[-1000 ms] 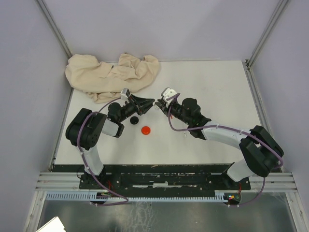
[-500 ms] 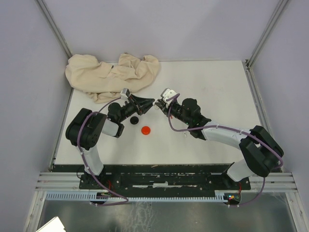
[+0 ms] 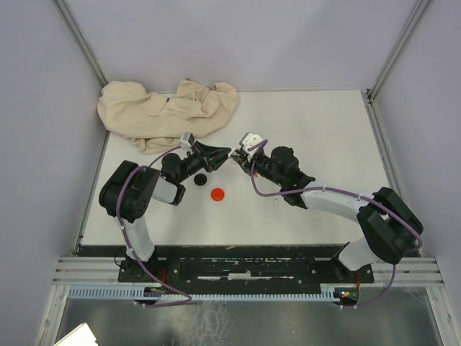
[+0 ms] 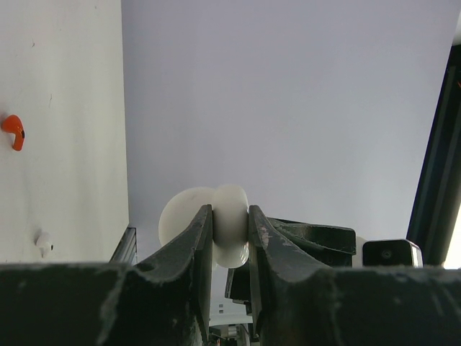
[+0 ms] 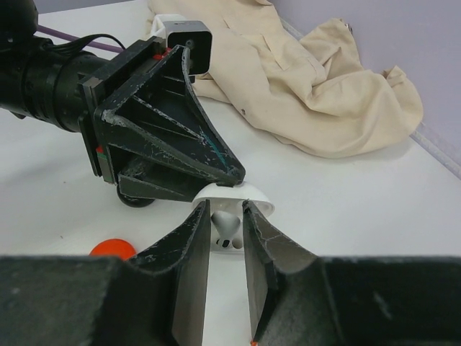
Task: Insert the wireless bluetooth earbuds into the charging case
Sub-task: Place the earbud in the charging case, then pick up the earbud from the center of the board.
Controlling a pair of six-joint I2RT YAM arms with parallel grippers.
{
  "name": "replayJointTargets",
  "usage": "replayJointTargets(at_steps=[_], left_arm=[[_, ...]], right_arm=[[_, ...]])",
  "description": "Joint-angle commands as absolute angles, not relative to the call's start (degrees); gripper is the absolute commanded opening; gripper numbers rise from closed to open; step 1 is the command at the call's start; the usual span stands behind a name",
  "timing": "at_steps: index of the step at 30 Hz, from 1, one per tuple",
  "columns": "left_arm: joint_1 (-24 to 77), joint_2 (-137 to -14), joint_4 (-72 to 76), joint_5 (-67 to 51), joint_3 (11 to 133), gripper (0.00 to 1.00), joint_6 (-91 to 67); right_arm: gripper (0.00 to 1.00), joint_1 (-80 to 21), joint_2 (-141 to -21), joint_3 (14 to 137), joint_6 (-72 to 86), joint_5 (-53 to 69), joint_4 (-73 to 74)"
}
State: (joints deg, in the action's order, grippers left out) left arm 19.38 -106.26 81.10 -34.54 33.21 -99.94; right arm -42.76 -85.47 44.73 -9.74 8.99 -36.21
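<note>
One tiny white stemmed earbud (image 5: 225, 231), likely light, slippery: pinch stem; right tool (image 5: 225, 209) hold unclear; left tool (image 4: 230, 213) clenches white round charging case (image 4: 180, 216)

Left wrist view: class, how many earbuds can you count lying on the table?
2: a red earbud at the upper left, and a white earbud lower down the same side. Others may be hidden or out of frame.
</note>
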Motion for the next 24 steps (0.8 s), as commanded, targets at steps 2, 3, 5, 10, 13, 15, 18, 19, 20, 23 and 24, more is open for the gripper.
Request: replayJointTargets(at_steps=[2,3,5,10,13,15,18,19,20,23,24], left_arm=[[19.53,-107.03,84.97,-34.14,35.17,0.03,-101.80],[19.59,-107.05,84.80,-34.18,35.20,0.03,-101.67],[19.60,-107.12,84.51,-34.19,35.24,0.03,-101.31],[19.60,-107.63,84.19,-34.14,35.39,0.03,-101.04],[19.57,-108.30,84.14,-34.11,35.51,0.03,-100.98],[19.60,-108.58,84.27,-34.08,35.51,0.03,-100.88],[19.60,-108.88,84.51,-34.10,35.42,0.03,-100.90],[19.60,-108.96,84.67,-34.08,35.42,0.03,-100.95],[19.60,-108.98,84.74,-34.10,35.46,0.03,-101.05],[19.43,-108.73,84.80,-34.23,35.61,0.03,-101.04],[19.39,-108.60,84.61,-34.32,35.55,0.03,-100.90]], right_arm=[[0.33,-43.09,-84.45,45.41,-8.62,10.28,-37.67],[0.33,-43.12,-84.42,45.48,-8.54,10.28,-37.67],[0.34,-43.07,-84.33,45.65,-8.31,10.37,-37.92],[0.36,-43.07,-82.39,45.22,-5.86,9.51,-40.89],[0.39,-43.07,-79.86,45.43,-4.58,6.69,-40.93],[0.40,-43.11,-77.90,46.37,-4.40,3.73,-38.12],[0.41,-43.07,-75.69,47.98,-4.94,1.83,-32.91],[0.42,-43.07,-75.28,48.80,-4.89,0.82,-30.80],[0.43,-43.07,-74.98,49.78,-4.01,-1.23,-27.71],[0.47,-42.85,-75.98,57.98,1.72,-13.06,-8.90],[0.48,-42.42,-77.22,61.31,3.17,-16.00,-2.24]])
